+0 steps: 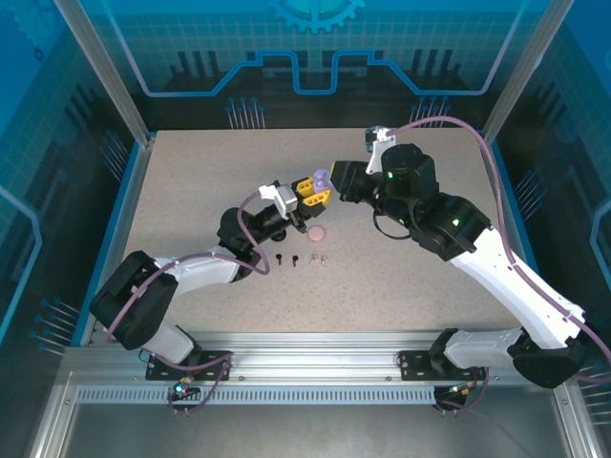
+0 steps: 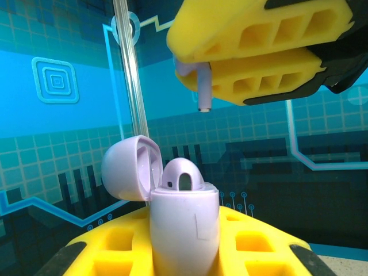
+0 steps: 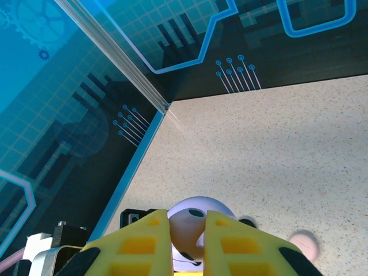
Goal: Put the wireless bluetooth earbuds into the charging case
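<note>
The left gripper point(image 2: 184, 250) is clamped on the open lilac case point(image 2: 184, 221), holding it upright. Just above the case, the right gripper point(image 2: 192, 60) pinches a lilac earbud point(image 2: 203, 92), stem down, clear of the case. Below the case, black earbuds point(image 1: 286, 259), pink earbuds point(image 1: 319, 258) and a pink case point(image 1: 316, 232) lie on the table point(image 1: 430, 277).

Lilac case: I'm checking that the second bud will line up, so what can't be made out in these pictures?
- Left wrist view: head of the lilac earbud buried between the fingers of the right gripper.
- Left wrist view: second socket of the lilac case hidden behind its rim and the seated earbud.
- Right wrist view: case base cut off by the lower edge.
- Top view: loose earbuds too small to tell their facing.
</note>
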### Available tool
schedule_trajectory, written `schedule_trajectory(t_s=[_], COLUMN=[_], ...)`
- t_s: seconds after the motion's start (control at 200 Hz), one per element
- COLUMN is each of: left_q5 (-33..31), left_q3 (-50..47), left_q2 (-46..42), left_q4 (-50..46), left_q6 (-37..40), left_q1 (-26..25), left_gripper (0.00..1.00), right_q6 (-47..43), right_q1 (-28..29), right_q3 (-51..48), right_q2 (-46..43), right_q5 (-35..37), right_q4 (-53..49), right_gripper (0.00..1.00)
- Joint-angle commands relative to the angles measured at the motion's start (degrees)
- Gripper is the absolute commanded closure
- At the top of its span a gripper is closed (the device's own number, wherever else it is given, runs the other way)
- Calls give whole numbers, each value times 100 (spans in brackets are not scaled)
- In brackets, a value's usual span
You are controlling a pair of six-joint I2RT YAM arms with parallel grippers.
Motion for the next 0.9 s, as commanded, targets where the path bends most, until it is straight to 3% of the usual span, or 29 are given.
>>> schedule_trajectory(t_s=[0.0, 0.895], left_q5=[36, 1], left_q3=[210, 264], left_q2=[11, -25], left_q4=[225, 225], left_q6=[143, 136], left_q1=[-50, -48], left_gripper=[100, 100], right_q6=[107, 339], right_q1=[125, 259], right_q3=[-69, -855], right_q2=[52, -152], right_q5=[121, 83], right_q4=[289, 377], right_gripper=[85, 87])
